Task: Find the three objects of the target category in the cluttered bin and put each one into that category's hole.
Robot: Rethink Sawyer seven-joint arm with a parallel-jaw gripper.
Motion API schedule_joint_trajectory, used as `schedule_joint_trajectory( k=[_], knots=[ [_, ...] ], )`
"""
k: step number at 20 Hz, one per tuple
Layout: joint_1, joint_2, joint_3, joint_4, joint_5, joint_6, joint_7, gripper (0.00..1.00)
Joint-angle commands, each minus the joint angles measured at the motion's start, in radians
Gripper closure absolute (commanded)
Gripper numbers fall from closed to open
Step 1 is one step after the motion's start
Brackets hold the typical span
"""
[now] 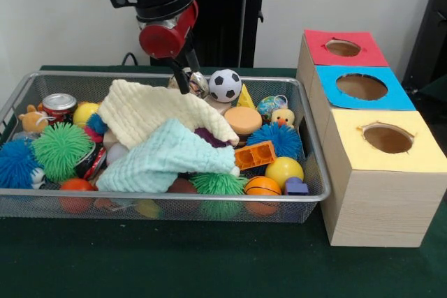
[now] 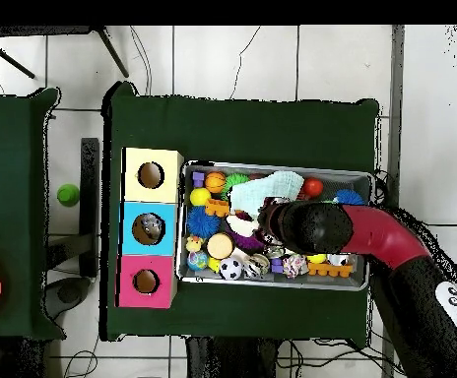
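A wire mesh bin (image 1: 316, 172) (image 2: 362, 177) holds a heap of toys under a cream cloth (image 1: 157, 108) and a mint cloth (image 1: 166, 160). My gripper (image 1: 184, 80) hangs low over the bin's middle, just above the cream cloth and left of a small soccer ball (image 1: 225, 84) (image 2: 231, 268). A shiny silver thing (image 1: 199, 83) sits right beside it. In the overhead view the arm's head (image 2: 311, 226) hides the gripper. Three hole boxes stand beside the bin: red (image 1: 343, 47) (image 2: 146, 282), blue (image 1: 361, 86) (image 2: 148, 228), yellow (image 1: 387, 137) (image 2: 151, 175).
Also in the bin: green (image 1: 59, 148) and blue (image 1: 274, 137) spiky balls, an orange brick (image 1: 254, 154), a yellow ball (image 1: 283, 169), a small basketball (image 1: 262, 185), a duck (image 1: 282, 116), a can (image 1: 59, 105). Something grey shows inside the blue hole in the overhead view.
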Motion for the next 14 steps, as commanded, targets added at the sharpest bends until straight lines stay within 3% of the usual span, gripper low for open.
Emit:
schedule_joint_trajectory(
  k=[1, 14],
  knots=[
    [0.026, -0.022, -0.086, -0.088, -0.132, 0.115, 0.014, 0.00],
    [-0.087, 0.003, -0.011, -0.135, -0.126, 0.222, -0.139, 0.00]
  ],
)
